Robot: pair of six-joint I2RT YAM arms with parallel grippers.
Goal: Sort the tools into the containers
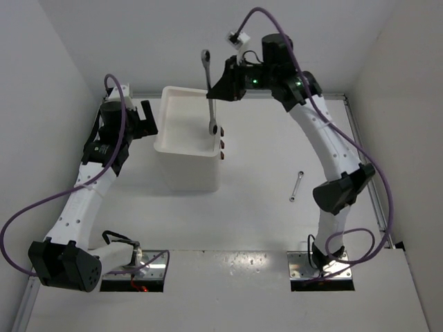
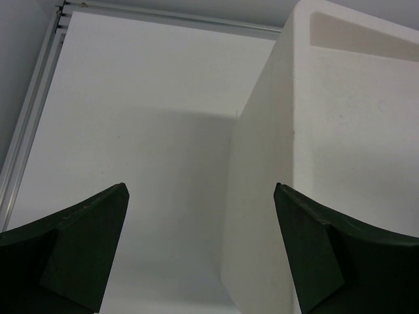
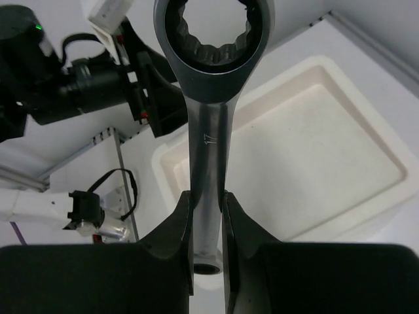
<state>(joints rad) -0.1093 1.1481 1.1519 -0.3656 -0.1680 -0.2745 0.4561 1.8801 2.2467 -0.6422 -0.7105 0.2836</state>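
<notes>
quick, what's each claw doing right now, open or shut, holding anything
Left claw: open, empty, beside the tall white plastic drawer box.
Right claw: shut on the long silver metal wrench.

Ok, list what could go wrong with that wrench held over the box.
1. The right gripper pinches the long wrench on its narrow shaft only, so it may swivel or slip.
2. Its lower end hangs near the right rim of the tray; a release there could tip it over the edge.
</notes>
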